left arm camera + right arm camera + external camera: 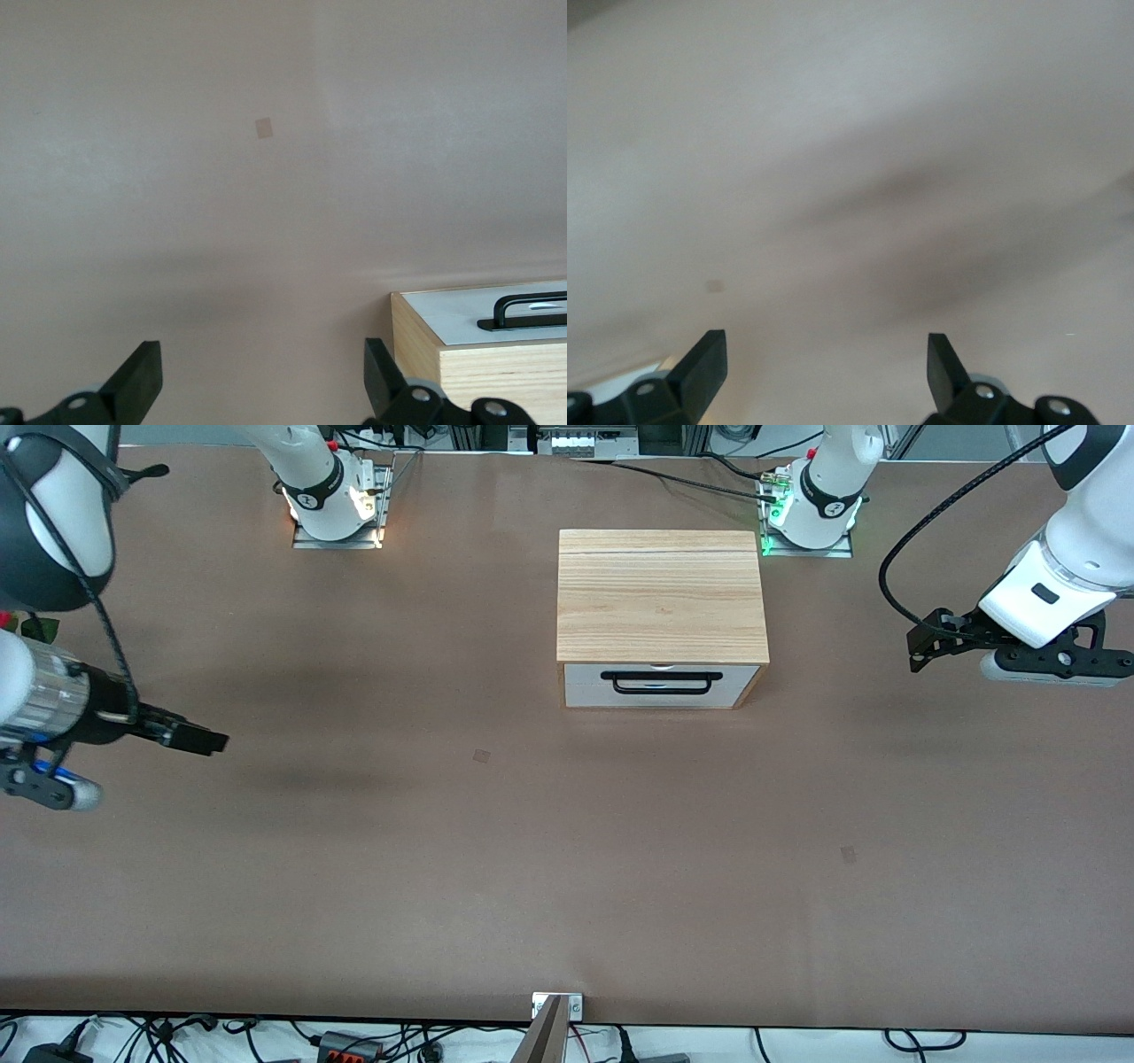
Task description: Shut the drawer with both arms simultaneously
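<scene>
The wood-grain box [661, 593] sits on the brown worktop [567, 868], at about one o'clock from the worktop's middle, close to the left arm's base [811, 514]. Its drawer [660, 685] faces the front camera, the white front panel flush with the box's edge and the black bar handle [661, 681] lying across it.

The left pincer [926, 642] hangs over bare worktop at three o'clock from the box, well apart from it, its fingers [142, 381] spread wide; the left wrist view catches the box's corner and handle [527, 310].

The right pincer [190, 737] hangs over the worktop at about eight o'clock from the box, much farther off, fingers [704, 363] spread as well.

Two small square marks [481, 755] on the worktop are flat. Nothing stands between either pincer and the box.
</scene>
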Robot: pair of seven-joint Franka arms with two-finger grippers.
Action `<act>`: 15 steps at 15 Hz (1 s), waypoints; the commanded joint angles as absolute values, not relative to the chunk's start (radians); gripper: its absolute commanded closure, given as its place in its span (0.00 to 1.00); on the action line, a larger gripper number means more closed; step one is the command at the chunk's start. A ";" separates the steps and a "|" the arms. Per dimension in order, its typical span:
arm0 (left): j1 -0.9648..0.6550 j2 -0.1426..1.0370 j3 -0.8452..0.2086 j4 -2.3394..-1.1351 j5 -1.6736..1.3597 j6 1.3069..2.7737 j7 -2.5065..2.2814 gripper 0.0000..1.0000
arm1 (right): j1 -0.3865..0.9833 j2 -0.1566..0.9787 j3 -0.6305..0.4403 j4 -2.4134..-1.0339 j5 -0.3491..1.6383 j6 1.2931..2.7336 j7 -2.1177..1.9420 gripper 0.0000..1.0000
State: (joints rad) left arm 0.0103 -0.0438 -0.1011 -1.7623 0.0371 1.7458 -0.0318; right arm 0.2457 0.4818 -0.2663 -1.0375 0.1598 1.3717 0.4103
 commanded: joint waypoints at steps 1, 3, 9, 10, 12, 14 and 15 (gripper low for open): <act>0.018 -0.046 -0.095 -1.750 0.025 1.717 -0.003 0.00 | 0.258 0.477 -0.278 -1.043 0.089 1.361 0.408 0.00; 0.018 -0.046 -0.094 -1.750 0.025 1.715 -0.003 0.00 | 0.253 0.472 -0.285 -1.043 0.090 1.336 0.405 0.00; 0.017 -0.041 -0.095 -1.712 0.026 1.660 -0.003 0.00 | 0.151 0.344 -0.282 -1.139 0.066 1.278 0.263 0.00; 0.017 -0.041 -0.097 -1.712 0.025 1.658 -0.003 0.00 | 0.132 0.297 -0.282 -1.202 0.061 1.301 0.209 0.00; 0.017 -0.040 -0.097 -1.712 0.025 1.658 -0.003 0.00 | 0.129 0.244 -0.273 -1.290 0.040 1.328 0.146 0.00; 0.017 -0.040 -0.097 -1.712 0.025 1.658 -0.003 0.00 | 0.117 0.137 -0.209 -1.450 -0.015 1.409 0.144 0.00; 0.018 -0.040 -0.092 -1.712 0.025 1.658 -0.003 0.00 | 0.115 0.058 -0.171 -1.576 -0.055 1.483 0.146 0.00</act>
State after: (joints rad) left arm 0.0146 -0.0442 -0.0961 -1.7316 0.0370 1.6784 -0.0275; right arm 0.1141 0.2341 -0.2553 -1.3051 0.0165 1.3564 0.1443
